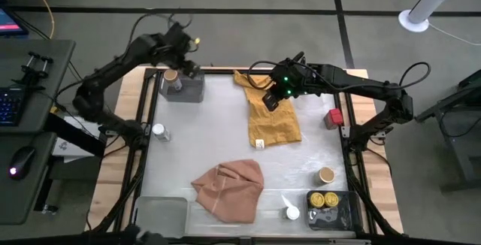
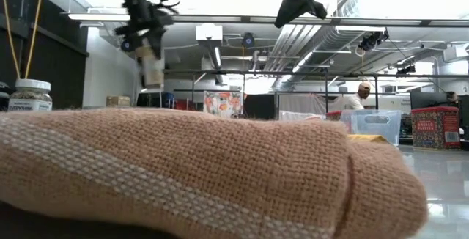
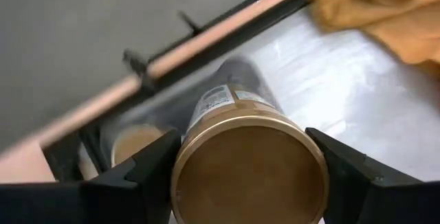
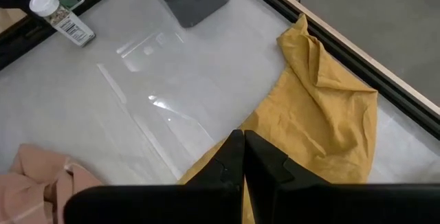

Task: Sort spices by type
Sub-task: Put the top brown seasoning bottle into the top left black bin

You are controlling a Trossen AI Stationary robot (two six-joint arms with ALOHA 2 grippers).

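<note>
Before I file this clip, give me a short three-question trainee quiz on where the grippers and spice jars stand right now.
1. True or false: the left gripper is shut on a tan-lidded jar above the grey tray.
2. Multiple choice: the right gripper, fingers closed and holding nothing, hangs above which thing? A) the pink cloth B) the mustard cloth C) the red tin
3. Fill in: the two yellow-lidded jars sit side by side in the ____ tray at the table's near right corner.

Key: 1 true; 2 B; 3 black
</note>
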